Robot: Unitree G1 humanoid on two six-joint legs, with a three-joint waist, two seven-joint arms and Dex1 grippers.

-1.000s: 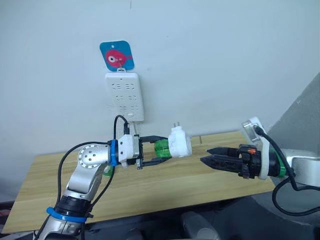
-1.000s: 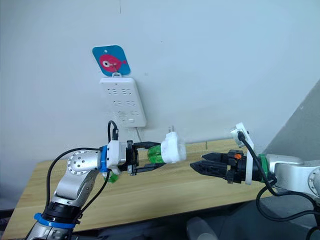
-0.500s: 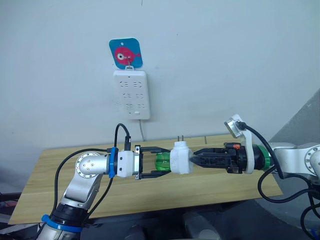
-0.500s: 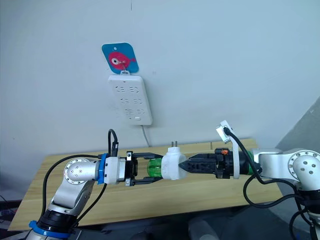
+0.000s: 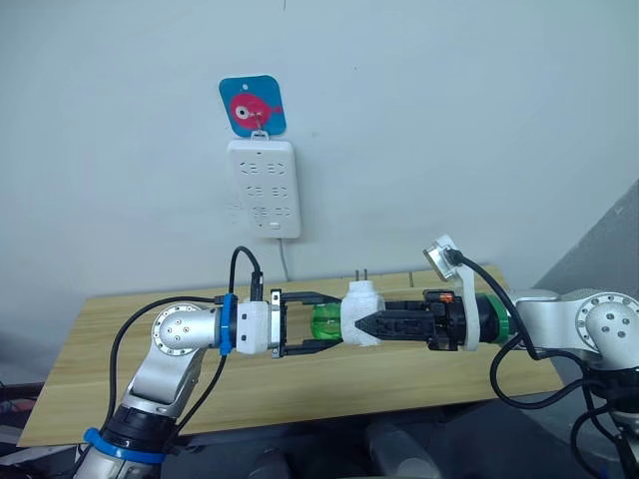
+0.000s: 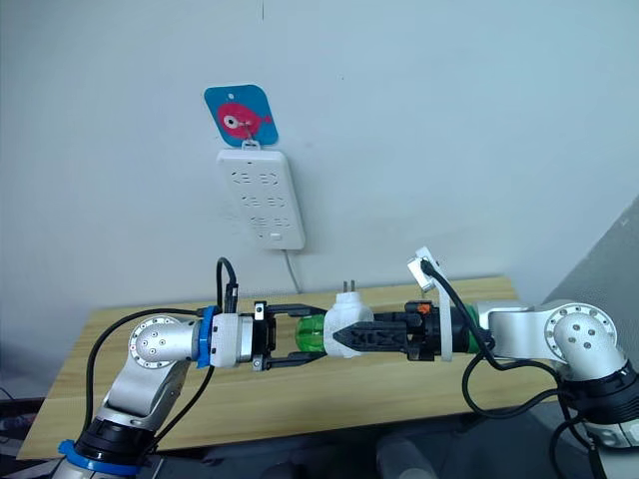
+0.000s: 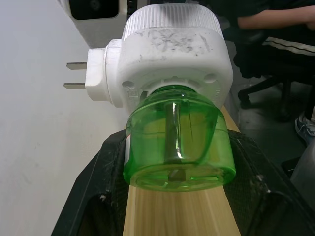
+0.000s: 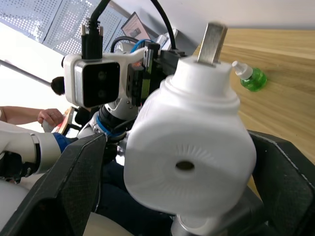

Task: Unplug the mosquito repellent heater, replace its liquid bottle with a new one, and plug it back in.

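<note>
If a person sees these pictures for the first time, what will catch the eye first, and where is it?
First, the mosquito repellent heater, held in the air above the wooden table, between both arms. The left gripper clamps its green bottle, and the right gripper is around the white body. Behind, a white power strip hangs on the wall under a fish sticker.

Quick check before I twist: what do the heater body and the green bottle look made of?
The heater looks like matte white hard plastic, scuffed grey on one face, with bare metal prongs. The bottle looks like glossy clear green plastic; you can see the wick through it.
</note>
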